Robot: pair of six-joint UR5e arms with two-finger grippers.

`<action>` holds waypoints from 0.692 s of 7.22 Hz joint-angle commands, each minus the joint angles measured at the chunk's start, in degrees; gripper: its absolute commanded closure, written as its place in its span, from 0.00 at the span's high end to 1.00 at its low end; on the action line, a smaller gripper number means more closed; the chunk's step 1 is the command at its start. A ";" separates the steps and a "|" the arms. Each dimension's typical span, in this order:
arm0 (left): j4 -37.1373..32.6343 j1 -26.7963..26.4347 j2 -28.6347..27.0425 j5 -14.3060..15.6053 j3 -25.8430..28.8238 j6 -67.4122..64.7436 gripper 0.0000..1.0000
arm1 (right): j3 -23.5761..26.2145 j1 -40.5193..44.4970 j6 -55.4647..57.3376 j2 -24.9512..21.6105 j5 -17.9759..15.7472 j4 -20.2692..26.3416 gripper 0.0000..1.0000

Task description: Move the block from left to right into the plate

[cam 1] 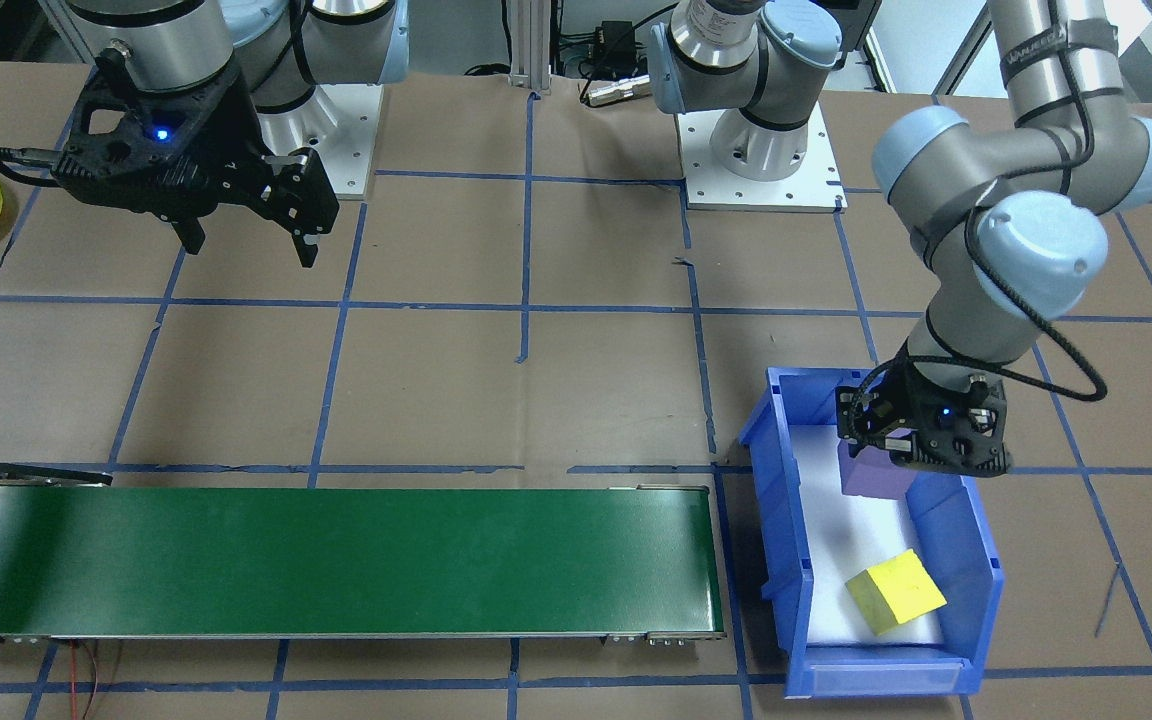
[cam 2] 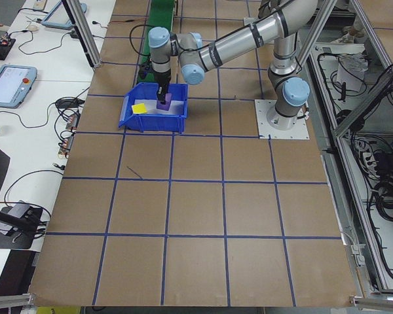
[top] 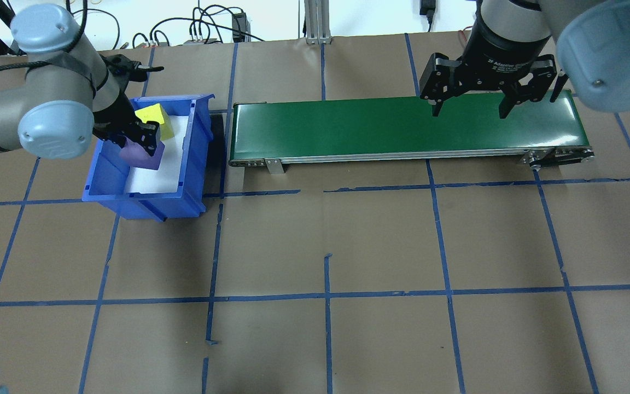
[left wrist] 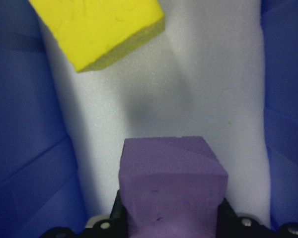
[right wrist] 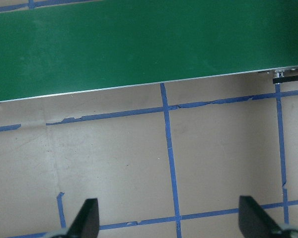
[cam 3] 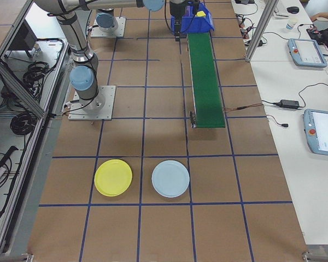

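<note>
We count 2 foam blocks, both inside the blue bin (cam 1: 786, 560): 1 purple block (cam 1: 871, 480), 1 yellow block (cam 1: 896, 590). 1 green conveyor belt (cam 1: 336, 560) beside the bin. 2 plates past the belt's far end: 1 yellow plate (cam 3: 113, 177), 1 pale-blue plate (cam 3: 170, 178). 2 robot arms.

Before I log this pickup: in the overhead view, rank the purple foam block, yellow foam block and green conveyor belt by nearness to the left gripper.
1. Purple foam block, in the left gripper.
2. Yellow foam block, just behind, same blue bin.
3. Green conveyor belt, off to its right.
</note>
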 commanded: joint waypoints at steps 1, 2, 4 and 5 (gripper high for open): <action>-0.17 -2.35 10.27 -4.58 2.25 0.08 0.32 | 0.00 0.00 0.00 0.00 0.00 0.06 1.00; -0.08 -4.28 10.65 -6.18 4.27 -0.61 0.35 | 0.00 0.00 0.00 0.00 0.08 -0.03 1.00; 1.06 -8.06 7.25 -6.37 4.56 -2.71 0.36 | 0.00 -0.09 0.00 0.00 0.08 -0.03 1.00; 3.85 -8.42 3.22 -9.51 4.56 -3.69 0.36 | 0.09 0.00 0.00 0.09 0.00 -0.03 1.00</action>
